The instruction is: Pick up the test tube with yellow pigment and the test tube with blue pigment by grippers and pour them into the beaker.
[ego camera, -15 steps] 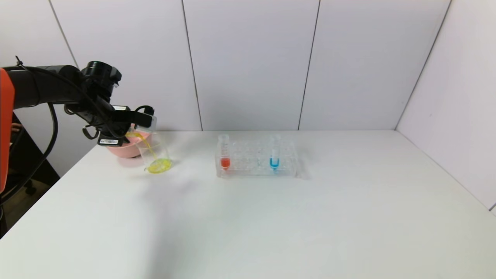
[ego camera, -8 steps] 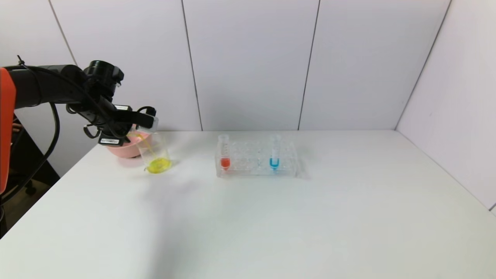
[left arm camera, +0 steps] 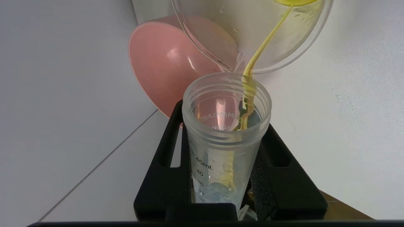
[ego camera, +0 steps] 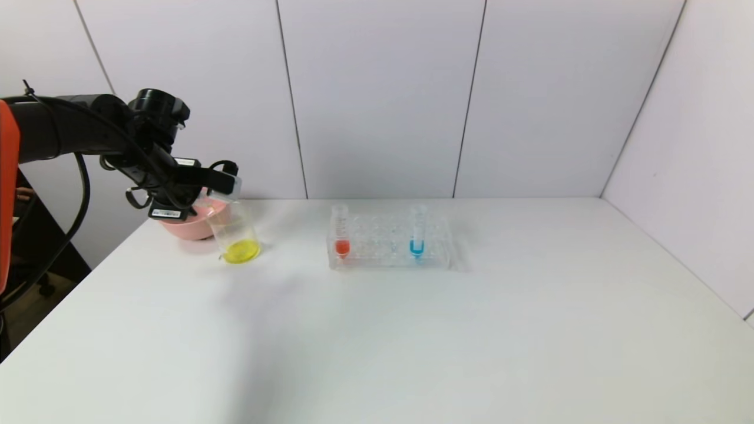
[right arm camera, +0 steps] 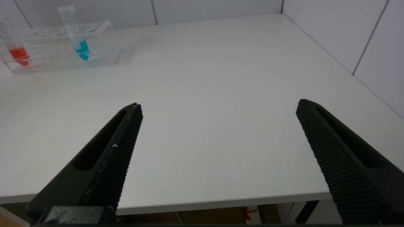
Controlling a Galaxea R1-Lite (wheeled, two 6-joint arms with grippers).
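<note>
My left gripper (ego camera: 220,179) is shut on the test tube with yellow pigment (ego camera: 231,186) and holds it tipped, mouth over the rim of the beaker (ego camera: 234,227). In the left wrist view the gripper (left arm camera: 224,121) clamps the clear tube (left arm camera: 225,148), which looks nearly drained. A thin yellow trail runs from its mouth down the wall of the beaker (left arm camera: 293,47). Yellow liquid (ego camera: 240,252) pools in the beaker's bottom. The test tube with blue pigment (ego camera: 417,232) stands in the rack and also shows in the right wrist view (right arm camera: 76,33). My right gripper (right arm camera: 217,105) is open and empty at the table's near edge.
A pink bowl (ego camera: 187,225) sits just behind the beaker and shows in the left wrist view (left arm camera: 157,69). The clear tube rack (ego camera: 389,242) at mid table also holds a red-liquid tube (ego camera: 340,231). White wall panels close the back and right sides.
The yellow stream seen in the beaker from the head view has thinned and the liquid has pooled at the bottom. The left gripper has shifted slightly upward.
</note>
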